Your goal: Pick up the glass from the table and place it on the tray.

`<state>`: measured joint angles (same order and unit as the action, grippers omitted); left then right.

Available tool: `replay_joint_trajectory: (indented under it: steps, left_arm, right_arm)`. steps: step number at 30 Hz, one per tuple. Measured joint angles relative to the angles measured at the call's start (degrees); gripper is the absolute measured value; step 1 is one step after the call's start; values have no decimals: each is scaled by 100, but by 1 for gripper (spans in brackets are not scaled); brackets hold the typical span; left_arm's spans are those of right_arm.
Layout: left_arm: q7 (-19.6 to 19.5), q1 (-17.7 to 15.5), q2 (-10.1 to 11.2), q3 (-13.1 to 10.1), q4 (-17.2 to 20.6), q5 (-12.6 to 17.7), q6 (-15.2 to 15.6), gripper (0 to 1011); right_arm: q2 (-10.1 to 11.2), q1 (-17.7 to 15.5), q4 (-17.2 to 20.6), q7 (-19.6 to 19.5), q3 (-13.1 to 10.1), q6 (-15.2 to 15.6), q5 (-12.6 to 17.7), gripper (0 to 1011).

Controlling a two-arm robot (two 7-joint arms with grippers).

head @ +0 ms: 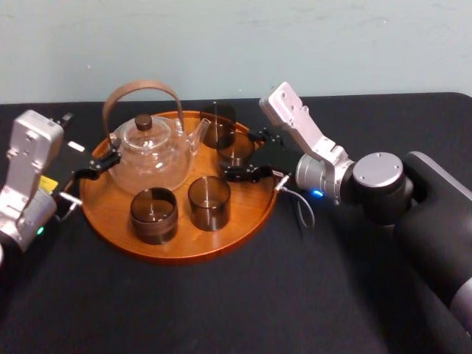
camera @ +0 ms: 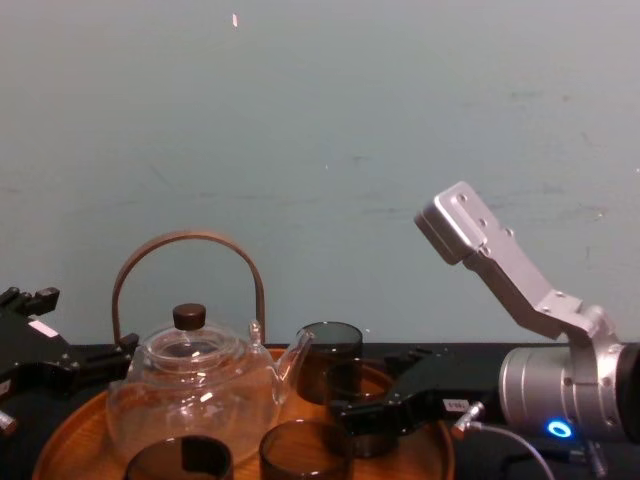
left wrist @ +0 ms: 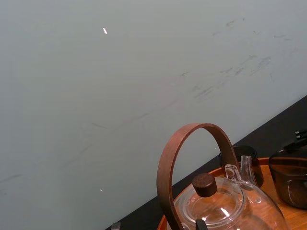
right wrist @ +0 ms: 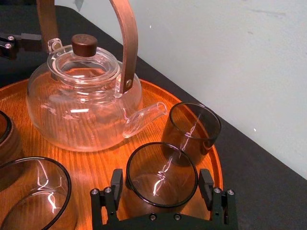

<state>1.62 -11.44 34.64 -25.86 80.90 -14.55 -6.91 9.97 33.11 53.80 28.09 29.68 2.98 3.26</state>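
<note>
Bracketing glass (right wrist: 161, 168) — right hand (right wrist: 161, 178), on tray (right wrist: 98, 162)

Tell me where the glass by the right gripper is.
In the head view, the glass sits on the right side of the tray, beside the teapot's spout, with the right gripper around it and another glass behind it.

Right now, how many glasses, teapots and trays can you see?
Glasses: 4, one at the right pincer
Teapots: 1, by the left pincer
Trays: 1
Total: 6
</note>
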Motion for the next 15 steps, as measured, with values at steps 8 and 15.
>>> replay_joint_trajectory:
  steps: [8, 15]
  left_arm:
    - [0, 0, 0, 0, 0, 0, 0, 1010]
    - [0, 0, 0, 0, 0, 0, 0, 1010]
  right_arm:
    - [112, -125, 242, -8, -22, 114, 30, 1000]
    - [221, -253, 388, -32, -41, 197, 56, 1000]
